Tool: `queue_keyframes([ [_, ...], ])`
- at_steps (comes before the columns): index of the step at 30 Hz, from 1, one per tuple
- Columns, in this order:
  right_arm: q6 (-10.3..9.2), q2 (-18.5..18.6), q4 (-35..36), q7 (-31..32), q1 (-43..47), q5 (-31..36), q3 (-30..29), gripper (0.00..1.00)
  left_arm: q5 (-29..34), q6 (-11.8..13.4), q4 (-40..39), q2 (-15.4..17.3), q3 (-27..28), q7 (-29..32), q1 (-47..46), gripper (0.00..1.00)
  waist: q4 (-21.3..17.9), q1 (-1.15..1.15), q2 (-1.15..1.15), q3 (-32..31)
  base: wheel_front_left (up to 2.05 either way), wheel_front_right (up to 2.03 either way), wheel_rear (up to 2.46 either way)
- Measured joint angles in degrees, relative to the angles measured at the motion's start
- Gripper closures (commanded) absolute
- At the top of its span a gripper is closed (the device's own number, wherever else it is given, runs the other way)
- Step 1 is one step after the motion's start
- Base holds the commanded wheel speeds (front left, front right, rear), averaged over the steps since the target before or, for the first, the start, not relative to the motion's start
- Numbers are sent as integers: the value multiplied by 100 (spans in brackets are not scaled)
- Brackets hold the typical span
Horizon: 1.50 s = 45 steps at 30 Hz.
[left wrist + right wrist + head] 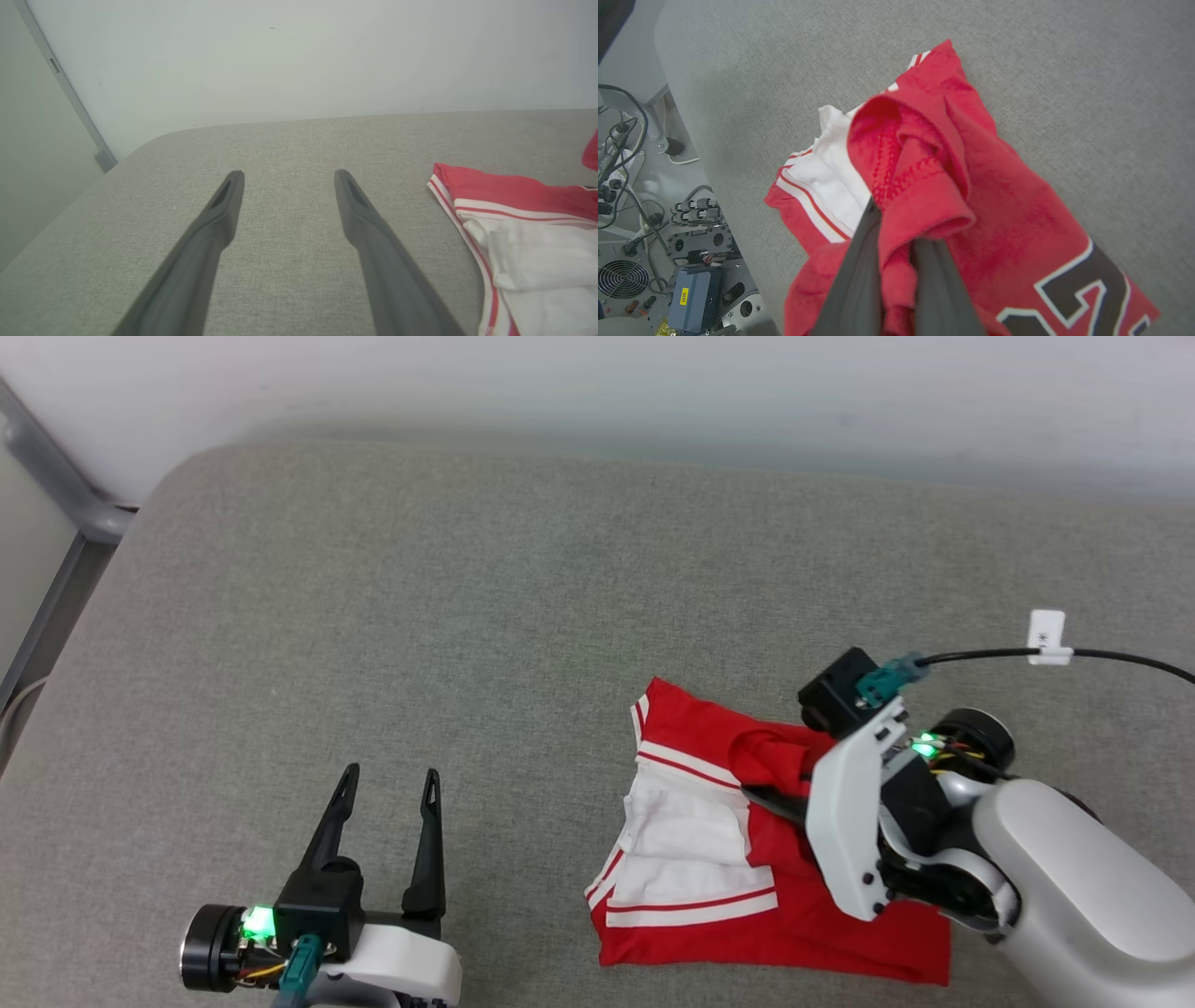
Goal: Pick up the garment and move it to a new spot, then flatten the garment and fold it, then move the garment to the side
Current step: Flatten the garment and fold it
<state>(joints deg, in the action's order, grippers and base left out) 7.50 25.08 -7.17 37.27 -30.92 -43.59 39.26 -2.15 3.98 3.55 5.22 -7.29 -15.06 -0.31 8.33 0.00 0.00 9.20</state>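
The red shirt (709,859) lies partly folded on the near right part of the grey cushion (467,597). Its white sleeve and striped trim face the cushion's middle, and the black-and-white lettering (1083,284) lies toward its right edge. The right gripper (896,242) is low over the shirt with its two dark fingers pinched tight on a raised fold of red cloth. In the right wrist view the cloth wraps up and over the fingertips, while most of the shirt rests on the cushion. The left gripper (390,773) hangs over the near left part of the cushion with its fingers spread wide and nothing between them, well apart from the shirt.

This looks like a folding step, with the held cloth already lifted and the release close at hand. The next move likely calls for laying the held fold down on the shirt, then opening the right gripper. The pinch takes in only a small fold, so a gentle release seems wise, since the fingers could drag the cloth out of place. Once the fold is set down, the free left gripper is well placed to help spread it flat
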Motion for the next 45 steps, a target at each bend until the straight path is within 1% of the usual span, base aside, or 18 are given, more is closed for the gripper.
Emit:
queue_keyframes([
  [1, 0, -59, -203, -56, -202, 32, 197, 100, 2, -4, 3, -20, -11, -1, -24, 0, 38, 0, 0, 54, 0, 0, 0],
  [4, 0, -189, -549, -156, -435, 47, 470, 100, 2, -24, 16, -30, -9, 0, -88, 0, 85, 0, 0, 138, 0, 0, 0],
  [10, 0, -409, -1348, -308, -675, 104, 996, 100, 3, -45, 29, -52, -4, 0, -180, 0, 136, 0, 0, 290, 0, 0, 0],
  [16, 1, -557, -1897, -737, -785, 91, 1289, 100, 7, -47, 55, -74, 13, -1, -240, 0, 132, 0, 0, 343, 0, 0, 0],
  [17, 1, -577, -1917, -843, -786, 59, 1328, 94, 7, -47, 64, -74, 27, 0, -241, 0, 118, 0, 0, 332, 0, 0, 0],
  [18, 0, -578, -1916, -964, -787, 58, 1370, 67, 9, -47, 75, -73, 40, 0, -241, 0, 102, 0, 0, 315, 0, 0, 0],
  [19, 1, -573, -1916, -1104, -787, 57, 1382, 24, 19, -48, 92, -75, 41, 0, -241, 0, 91, 0, 0, 289, 0, 0, 0],
  [20, 0, -571, -1909, -1241, -787, 22, 1368, 0, 32, -51, 109, -74, 47, 0, -240, 0, 80, 0, 0, 257, 0, 0, 0],
  [21, 0, -563, -1880, -1416, -787, -9, 1326, 0, 34, -56, 119, -71, 59, 0, -238, 0, 67, 0, 0, 222, 0, 0, 0],
  [22, 0, -563, -1880, -1416, -787, -9, 1326, 0, 34, -56, 119, -71, 59, 0, -238, 0, 67, 0, 0, 222, 0, 0, 0],
  [23, 0, -520, -1784, -1727, -789, 52, 1285, 0, 38, -56, 124, -69, 83, -1, -231, 0, 38, 0, 0, 151, 0, 0, 0],
  [24, 0, -520, -1784, -1727, -789, 52, 1285, 0, 38, -56, 124, -69, 83, -1, -231, 0, 38, 0, 0, 151, 0, 0, 0],
  [28, 0, -333, -1550, -2246, -758, 283, 1085, 0, 40, -46, 114, -60, 152, -1, -176, 0, -65, 0, 0, 5, 0, 0, 0],
  [32, 2, -197, -1282, -2827, -572, 549, 579, 0, 42, -57, 118, -46, 172, -1, -112, 0, -189, -1, 0, -142, 0, 0, 0],
  [36, 2, -110, -1098, -3438, -244, 1095, -198, 0, 43, -74, 103, -36, 194, -1, -94, 0, -313, 0, 0, -274, 0, 0, 0],
  [38, 1, -131, -1013, -3755, -4, 1383, -708, 0, 46, -74, 93, -27, 210, -1, -47, 0, -374, 0, 0, -337, 0, 0, 0],
  [41, 1, -272, -866, -4147, 449, 1822, -1435, 0, 47, -81, 91, -19, 219, -1, 19, 0, -461, -1, 0, -428, 0, 0, 0],
  [45, 1, -593, -612, -4534, 1023, 2428, -2308, 0, 47, -97, 87, -13, 220, -1, 110, 0, -574, -1, 0, -530, 0, 0, 0],
])
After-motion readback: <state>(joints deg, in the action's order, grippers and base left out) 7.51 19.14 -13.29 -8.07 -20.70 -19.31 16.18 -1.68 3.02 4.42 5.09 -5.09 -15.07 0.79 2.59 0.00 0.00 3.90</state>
